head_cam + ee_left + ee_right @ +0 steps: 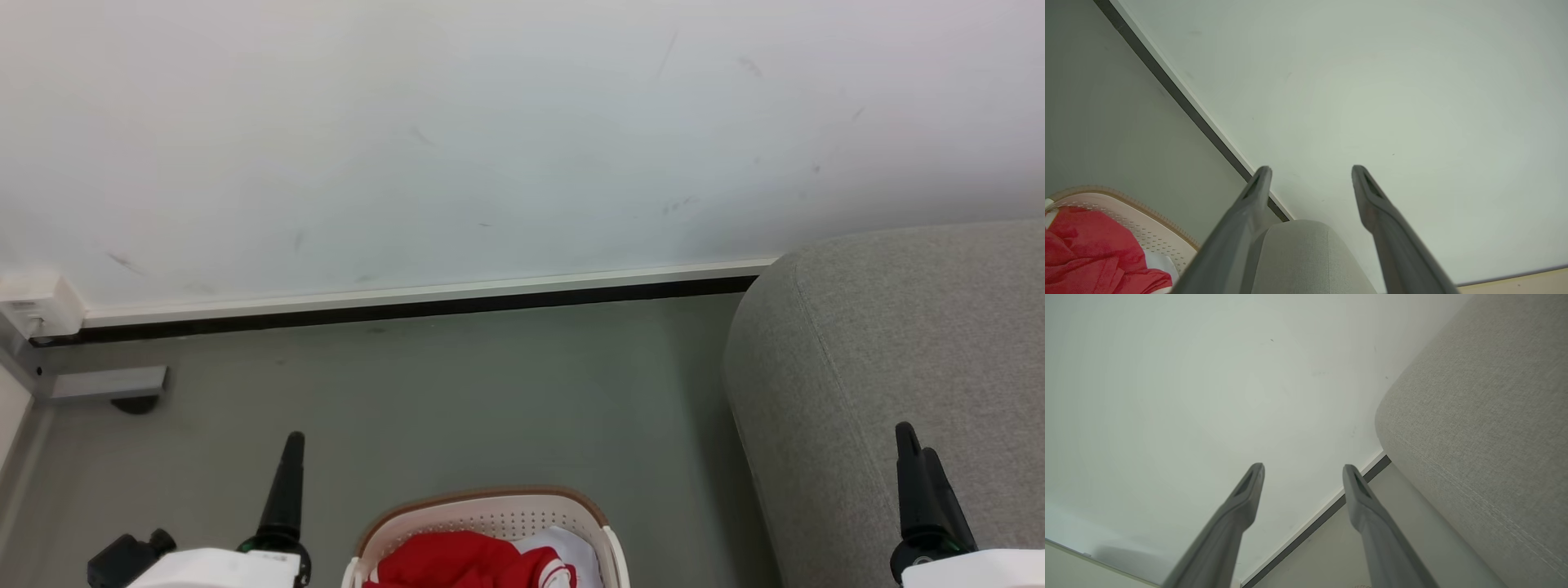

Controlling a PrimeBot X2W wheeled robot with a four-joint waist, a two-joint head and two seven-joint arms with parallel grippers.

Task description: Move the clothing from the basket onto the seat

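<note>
While both arms sit low at the bottom corners of your head view, neither one touches the load

Left gripper (pixel 291 447): fingers point straight up the view toward the wall (pixel 490 122). You see them edge-on, with the pale forearm just showing below. It stands left of the basket (pixel 490 496), near but apart from it, over the floor (pixel 490 392). Your left wrist view has the jaws spread wide with only air between the tips. You look along them at the wall, and the skirting (pixel 424 292) runs diagonally behind the left-hand finger.

Right gripper (pixel 913 443): same pose, fingers up the view and slightly fanned from this angle. It sits in front of the seat (pixel 882 343), by its rounded left end. You can't tell from the head view whether it touches the fabric. Your right wrist view shows the jaws wide apart and holding nothing, with the seat off to their right, apart from both fingers.

Clothing (pixel 457 562) is in the basket: a red bundle with white trim across its left and middle, white fabric at its right side. Basket sits on the floor between the two grippers, cut off by the bottom edge of your view, with a strip of floor between it and the seat
</note>
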